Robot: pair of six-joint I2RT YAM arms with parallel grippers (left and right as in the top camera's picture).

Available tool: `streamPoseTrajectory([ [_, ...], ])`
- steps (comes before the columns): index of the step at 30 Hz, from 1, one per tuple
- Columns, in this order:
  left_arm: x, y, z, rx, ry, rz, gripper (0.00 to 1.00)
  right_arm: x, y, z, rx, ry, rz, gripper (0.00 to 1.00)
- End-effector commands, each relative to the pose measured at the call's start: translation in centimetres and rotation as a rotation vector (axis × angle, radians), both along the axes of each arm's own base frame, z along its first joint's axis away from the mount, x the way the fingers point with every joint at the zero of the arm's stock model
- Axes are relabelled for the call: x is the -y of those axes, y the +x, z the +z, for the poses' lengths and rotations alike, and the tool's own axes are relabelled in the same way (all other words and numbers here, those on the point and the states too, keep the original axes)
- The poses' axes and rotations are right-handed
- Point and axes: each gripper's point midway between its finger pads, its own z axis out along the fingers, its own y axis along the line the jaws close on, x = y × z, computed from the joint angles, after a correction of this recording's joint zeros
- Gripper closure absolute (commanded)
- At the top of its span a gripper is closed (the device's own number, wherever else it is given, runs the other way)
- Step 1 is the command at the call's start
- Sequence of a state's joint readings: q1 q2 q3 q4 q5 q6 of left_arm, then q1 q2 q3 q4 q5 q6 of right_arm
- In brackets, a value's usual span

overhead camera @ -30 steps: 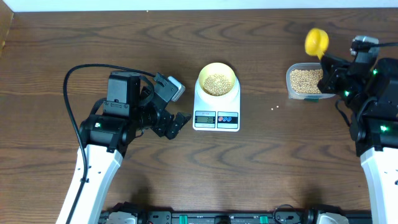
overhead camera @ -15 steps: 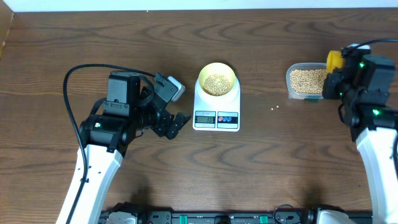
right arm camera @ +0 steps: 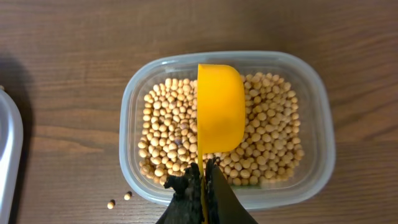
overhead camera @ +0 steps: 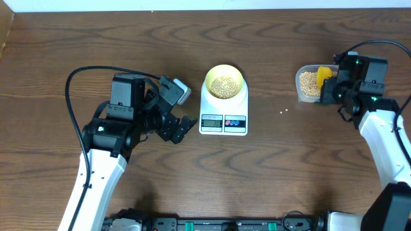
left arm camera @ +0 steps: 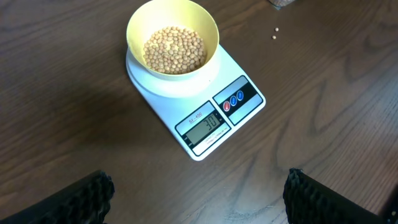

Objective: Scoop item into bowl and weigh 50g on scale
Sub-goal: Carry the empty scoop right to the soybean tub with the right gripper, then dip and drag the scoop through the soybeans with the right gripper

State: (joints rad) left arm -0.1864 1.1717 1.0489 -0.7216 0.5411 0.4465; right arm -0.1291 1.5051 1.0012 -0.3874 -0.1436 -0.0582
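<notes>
The left gripper [left arm camera: 198, 199] has its ridged black fingers [left arm camera: 84, 198] spread wide, and they are cut off at the picture edge. In the middle of the wooden worktop [overhead camera: 96, 45], the smooth white scale [overhead camera: 223, 119] carries the round pale yellow bowl [overhead camera: 235, 76] with small tan beans [overhead camera: 223, 86] inside. Near the right edge, the right gripper [right arm camera: 202, 186] pinches a glossy scoop [right arm camera: 219, 106] over a clear tub [right arm camera: 320, 143]. The scoop's handle is mostly hidden.

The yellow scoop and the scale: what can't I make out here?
- Scoop inside, right wrist view: turned away, its own shell hides its contents.
- Scale display, overhead: digits too small.
- Tub, left wrist view: cut off by top edge.
</notes>
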Motion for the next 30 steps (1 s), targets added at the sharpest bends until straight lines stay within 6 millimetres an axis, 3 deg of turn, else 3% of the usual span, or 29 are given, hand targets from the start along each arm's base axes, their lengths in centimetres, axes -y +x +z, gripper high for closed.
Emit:
streamPoseTrajectory([
  [1,0.2,-0.1,-0.2,-0.001,0.0,-0.017,0.11,-0.6,0.2,-0.4,-0.01,0.027,0.01,0.99],
  [13,0.2,-0.1,-0.2,-0.001,0.0,-0.017,0.11,-0.3,-2.4,-2.5,-0.142,-0.051,0.086,0.99],
  [20,0.2,-0.1,-0.2,-0.001,0.0,-0.017,0.11,-2.4,-2.8,-2.6,-0.146,0.06,0.136,0.99],
  [30,0.2,-0.1,-0.2,-0.001,0.0,-0.017,0.11,-3.7,-3.5,-3.3,-0.18,0.179,0.099,0.99],
])
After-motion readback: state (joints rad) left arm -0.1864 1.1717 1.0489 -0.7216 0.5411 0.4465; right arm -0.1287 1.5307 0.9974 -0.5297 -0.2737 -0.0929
